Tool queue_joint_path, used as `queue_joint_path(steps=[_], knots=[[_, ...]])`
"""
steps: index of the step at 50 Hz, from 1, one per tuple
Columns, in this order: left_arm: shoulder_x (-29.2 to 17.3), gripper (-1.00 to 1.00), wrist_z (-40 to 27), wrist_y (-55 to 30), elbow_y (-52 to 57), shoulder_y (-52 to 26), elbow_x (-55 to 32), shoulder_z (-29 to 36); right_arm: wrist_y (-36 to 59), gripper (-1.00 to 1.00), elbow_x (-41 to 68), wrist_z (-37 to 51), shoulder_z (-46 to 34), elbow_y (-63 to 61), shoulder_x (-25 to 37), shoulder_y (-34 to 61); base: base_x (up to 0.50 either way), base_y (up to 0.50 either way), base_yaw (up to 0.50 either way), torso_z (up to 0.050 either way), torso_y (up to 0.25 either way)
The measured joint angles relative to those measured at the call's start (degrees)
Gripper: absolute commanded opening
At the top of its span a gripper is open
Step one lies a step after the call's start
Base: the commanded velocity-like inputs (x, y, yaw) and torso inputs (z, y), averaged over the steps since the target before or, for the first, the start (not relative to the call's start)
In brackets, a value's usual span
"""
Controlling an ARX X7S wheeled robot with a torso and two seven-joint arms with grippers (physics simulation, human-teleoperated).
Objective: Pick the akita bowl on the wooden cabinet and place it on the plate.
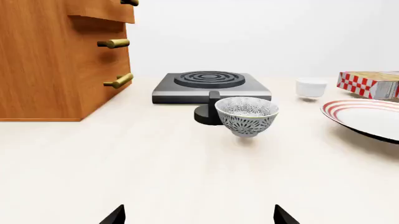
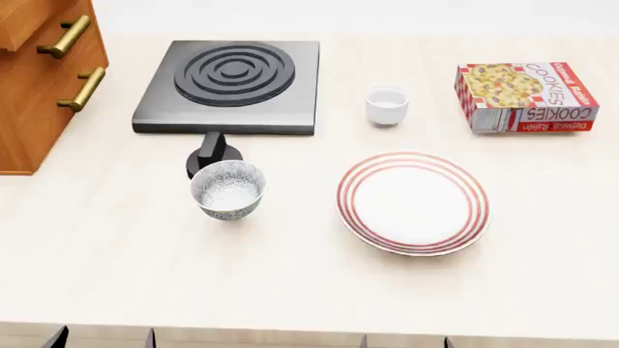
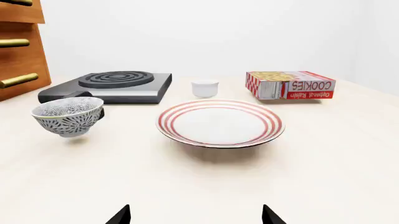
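Note:
The wooden cabinet stands at the table's far left; its top is out of frame, so the akita bowl on it is out of view. On the table a patterned blue-grey bowl stands upright, just in front of the stove's black knob. The red-ringed white plate lies to its right, with nothing on it. My left gripper is open near the table's front edge, well short of this bowl. My right gripper is also open, in front of the plate.
A black single-burner stove sits at the back, beside the cabinet. A small plain white cup and a cookie box stand behind the plate. The cabinet's brass handles stick out toward the stove.

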Motion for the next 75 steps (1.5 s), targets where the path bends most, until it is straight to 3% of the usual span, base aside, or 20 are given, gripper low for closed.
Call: queue_joint_path(steps=[46, 75], knots=[[-4.2, 1.0, -5.7, -0.1, 0.3, 0.0, -0.7, 5.5, 0.9, 1.0, 4.8, 4.8, -4.1, -0.7, 3.9, 0.5, 0.0, 0.0, 0.0, 0.0, 0.0], [-6.3, 1.0, -10.3, -11.4, 29.5, 3.3, 0.5, 7.6, 19.9, 1.0, 11.2, 9.9, -5.0, -40.3, 7.8, 0.4, 0.0, 0.0, 0.0, 0.0, 0.0]])
